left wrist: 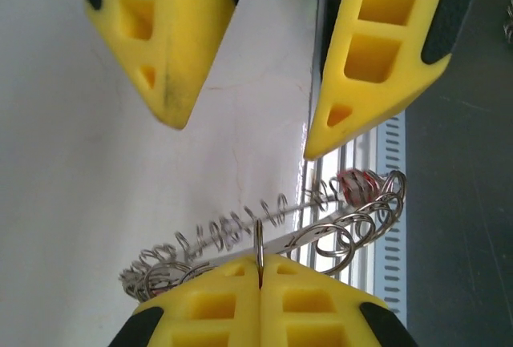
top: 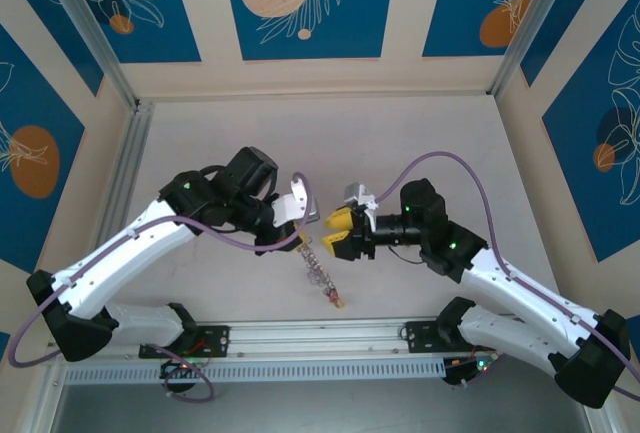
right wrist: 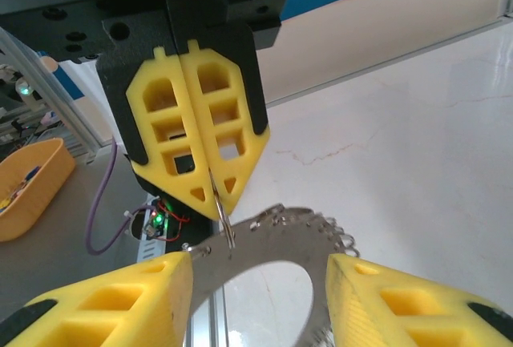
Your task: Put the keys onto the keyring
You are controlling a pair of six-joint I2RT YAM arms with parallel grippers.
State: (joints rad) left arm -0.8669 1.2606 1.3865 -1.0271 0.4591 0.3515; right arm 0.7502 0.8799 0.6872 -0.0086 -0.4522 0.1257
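Note:
The keyring (top: 316,265) hangs over the table's near middle, between the two grippers. It is a flat grey ring (right wrist: 298,236) with a wide hole, fringed with small wire rings (left wrist: 353,231) and a red tag (left wrist: 357,182). My left gripper (left wrist: 259,265) is shut on one small ring (left wrist: 259,239) at its rim, which the right wrist view shows pinched at the fingertips (right wrist: 215,188). My right gripper (right wrist: 260,263) is open, with its fingers short of the keyring and touching nothing. From above, the left gripper (top: 300,219) and the right gripper (top: 337,232) nearly meet. I cannot make out separate keys.
A metal rail (top: 330,337) runs along the table's near edge, just below the hanging ring. Beyond the table edge, an orange bin (right wrist: 28,180) stands at the left of the right wrist view. The white tabletop (top: 400,143) stretches back to the enclosure walls.

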